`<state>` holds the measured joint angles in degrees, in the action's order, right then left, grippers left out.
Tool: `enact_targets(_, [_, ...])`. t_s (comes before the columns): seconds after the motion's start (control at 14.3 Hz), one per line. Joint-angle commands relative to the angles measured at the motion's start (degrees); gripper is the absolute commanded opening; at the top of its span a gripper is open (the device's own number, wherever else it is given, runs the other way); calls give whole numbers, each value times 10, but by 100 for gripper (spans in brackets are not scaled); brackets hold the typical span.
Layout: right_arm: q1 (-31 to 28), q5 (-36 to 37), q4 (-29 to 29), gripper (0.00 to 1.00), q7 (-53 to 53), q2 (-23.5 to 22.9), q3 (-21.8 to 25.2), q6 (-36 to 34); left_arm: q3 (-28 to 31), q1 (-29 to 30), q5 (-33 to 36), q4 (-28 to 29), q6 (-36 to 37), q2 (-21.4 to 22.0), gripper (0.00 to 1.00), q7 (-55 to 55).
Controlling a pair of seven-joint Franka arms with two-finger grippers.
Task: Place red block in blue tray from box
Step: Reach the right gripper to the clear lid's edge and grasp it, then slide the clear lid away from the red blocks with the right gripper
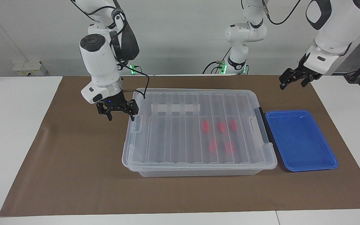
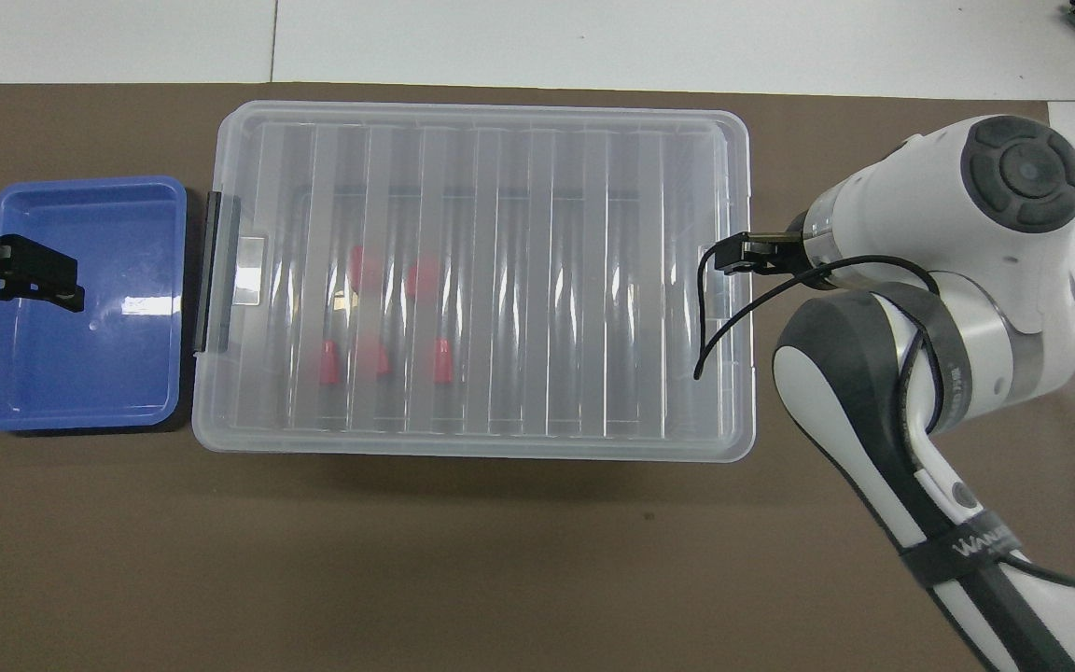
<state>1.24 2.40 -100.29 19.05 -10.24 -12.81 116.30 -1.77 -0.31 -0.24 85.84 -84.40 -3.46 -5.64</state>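
The right pincer, open and empty, is hovering at the lidded box end nearest it; the red blocks are lying toward the blue tray end (left pincer waiting, open).

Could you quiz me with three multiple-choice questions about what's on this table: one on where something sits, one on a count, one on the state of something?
1. Where is the blue tray?
A. On the box lid
B. Beside the box's grey-handled end, toward the left arm's end of the table
C. Inside the box

2. How many red blocks lie in the box?
A. Two
B. Five
C. Nine

3. What state is the box in?
A. Lid on
B. Lid off
C. Tipped over

Answers: 1 B, the tray sits on the mat next to the handle. 2 B, five red shapes show through the lid. 3 A, the ribbed clear lid covers it, and the open right claw hovers empty at its end.
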Motion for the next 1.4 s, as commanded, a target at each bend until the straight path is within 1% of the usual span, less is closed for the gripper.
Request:
enact_targets(0.0, [-2, 12, -12, 100, 6, -2, -5, 9, 1, 3, -6, 13, 6, 13, 100, 0])
enact_targets(0.21, [-2, 13, -24, 100, -26, 1, -5, 8, 1, 3, -6, 13, 6, 14, 100, 1])
enact_targets(0.42, [-3, 14, -24, 100, -54, 1, -1, -1, 1, 3, -6, 13, 6, 14, 100, 1])
enact_targets(0.63, [-10, 14, -24, 100, -104, 1, 9, -10, 1, 3, -6, 13, 6, 13, 100, 1])
enact_targets(0.98, [-10, 14, -21, 100, -187, 1, 44, -10, 1, 3, -6, 13, 6, 14, 100, 1])
enact_targets(1.33, [-10, 14, -14, 100, -335, 2, 99, -35, 1, 3, -6, 13, 6, 14, 100, 0])
